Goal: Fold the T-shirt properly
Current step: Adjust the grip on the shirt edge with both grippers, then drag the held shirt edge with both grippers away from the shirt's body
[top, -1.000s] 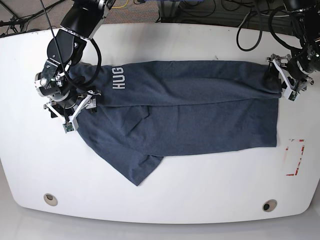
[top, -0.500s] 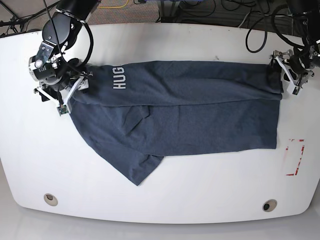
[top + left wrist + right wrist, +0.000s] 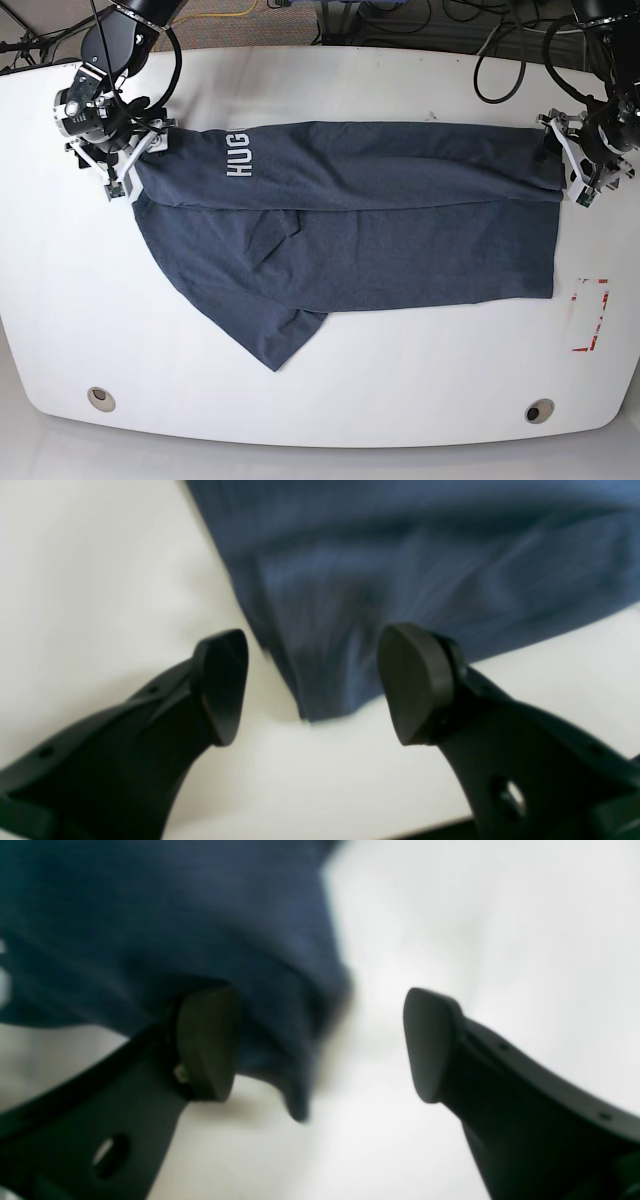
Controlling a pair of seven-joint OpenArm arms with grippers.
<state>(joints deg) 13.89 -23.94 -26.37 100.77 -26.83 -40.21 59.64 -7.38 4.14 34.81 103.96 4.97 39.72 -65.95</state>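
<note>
One T-shirt [image 3: 350, 240] lies across one white tabletop [image 3: 330, 385], flanked by two end effectors, left [image 3: 588, 160] and right [image 3: 120, 160]. Two round holes [image 3: 100, 398] mark the near edge; one red-marked patch [image 3: 590, 315] sits beside the right edge.

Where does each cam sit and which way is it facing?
Base: overhead, looking down at the white table, T-shirt and both arms.
Left wrist: on the arm, looking past open left hand at a shirt corner.
Right wrist: same past open right hand.
All three views share the T-shirt and table.
</note>
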